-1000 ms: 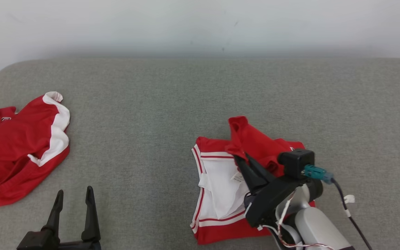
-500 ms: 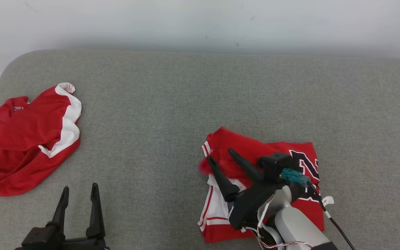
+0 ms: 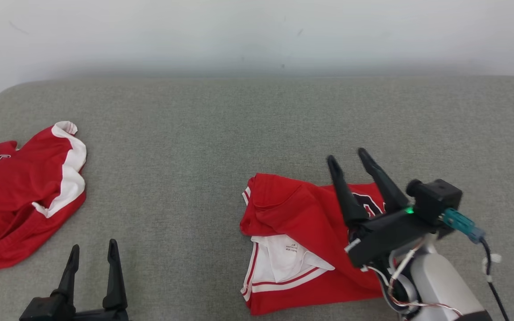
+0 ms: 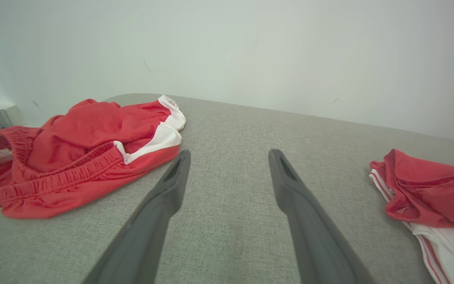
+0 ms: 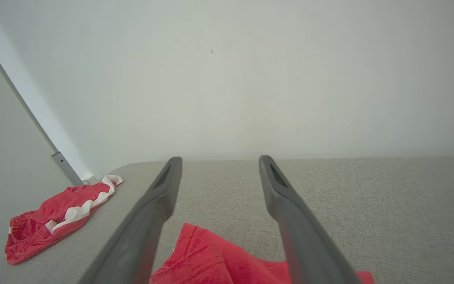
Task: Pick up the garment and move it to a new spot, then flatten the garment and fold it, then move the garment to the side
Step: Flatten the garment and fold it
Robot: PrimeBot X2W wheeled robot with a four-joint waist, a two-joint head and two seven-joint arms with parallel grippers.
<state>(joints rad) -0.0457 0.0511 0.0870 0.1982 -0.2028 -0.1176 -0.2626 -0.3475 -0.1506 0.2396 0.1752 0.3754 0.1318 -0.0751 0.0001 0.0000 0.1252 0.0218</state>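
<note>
I see my right tool [image 3: 346,155] over the red shirt [image 3: 301,214]. Its two dark fingers stand wide apart. There is nothing between them, so it has hold of nothing. The fingers point to the far side, at the pale wall [image 3: 239,35]. In the right wrist view the red cloth lies low, under the fingers.

The red shirt lies on the grey table [image 3: 194,156]. It is right of the middle and on the near side. It is partly folded over and a bit bumpy. A big red flap lies across the top. At the near left, the white inside shows, with thin red stripes along the edge. A small white label [image 3: 290,248] sits on that white part. A bit of black print [image 3: 368,205] peeks out between the fingers of the right tool. My right arm hides the right part of the shirt in the head view.

My left tool [image 3: 94,245] is at the near left, low over the table. Its fingers are wide apart too, and it holds nothing. Bare grey table shows between them in the left wrist view.

Red shorts [image 3: 20,187] with a white stripe lie in a loose heap at the far left edge of the table. They are well apart from the shirt and from both tools.
</note>
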